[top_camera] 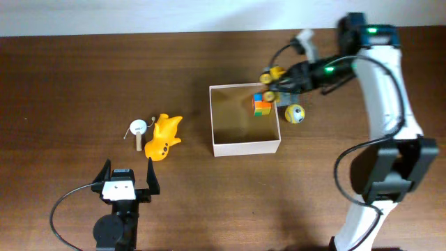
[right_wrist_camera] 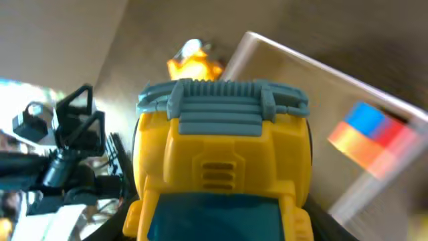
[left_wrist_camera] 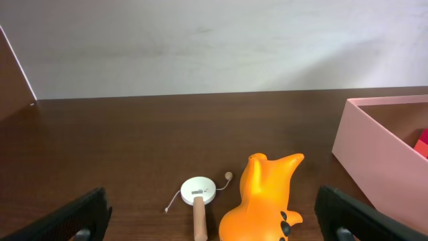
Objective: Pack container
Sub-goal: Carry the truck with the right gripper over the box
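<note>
- One square, white-walled cardboard container [top_camera: 245, 148] sits mid-table and holds one multicoloured block [top_camera: 262, 104].
- Right gripper [top_camera: 277, 77] clamps one yellow toy truck [right_wrist_camera: 221, 161] by the container's far corner.
- Left gripper [top_camera: 128, 169] is spread wide and empty.
- Outside the container: one orange plastic animal [top_camera: 164, 137] and one yellow ball [top_camera: 294, 113].

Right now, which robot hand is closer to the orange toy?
Left. The left gripper sits close to the orange toy. The right gripper is at the far corner of the box, gripping a yellow truck.

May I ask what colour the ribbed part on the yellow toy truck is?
Grey-blue, on the toy truck; the right wrist view shows it best.
</note>
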`<action>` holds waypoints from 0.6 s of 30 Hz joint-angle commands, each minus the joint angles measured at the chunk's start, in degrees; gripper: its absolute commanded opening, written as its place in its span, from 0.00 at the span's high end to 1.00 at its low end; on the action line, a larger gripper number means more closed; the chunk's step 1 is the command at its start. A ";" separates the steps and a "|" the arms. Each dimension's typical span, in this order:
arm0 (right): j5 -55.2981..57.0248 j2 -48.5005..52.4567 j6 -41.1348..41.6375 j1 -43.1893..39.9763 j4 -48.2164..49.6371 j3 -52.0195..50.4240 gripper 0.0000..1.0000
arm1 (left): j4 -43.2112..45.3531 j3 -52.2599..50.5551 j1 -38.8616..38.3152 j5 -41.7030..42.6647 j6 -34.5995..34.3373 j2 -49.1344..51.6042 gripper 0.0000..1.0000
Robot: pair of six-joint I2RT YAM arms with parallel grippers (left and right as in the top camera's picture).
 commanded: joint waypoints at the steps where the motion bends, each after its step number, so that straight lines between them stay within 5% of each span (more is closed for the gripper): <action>1: -1.05 0.15 1.29 8.44 3.98 1.31 0.59 | 0.02 -0.33 -0.02 0.61 0.87 -0.42 0.01; 12: 37.00 0.63 29.20 22.73 15.87 1.29 0.59 | 0.02 -0.33 -0.02 0.61 0.90 -0.42 0.01; 18: 48.57 0.63 39.01 25.20 18.34 0.87 0.59 | 0.00 -0.33 -0.02 0.61 0.87 -0.42 0.01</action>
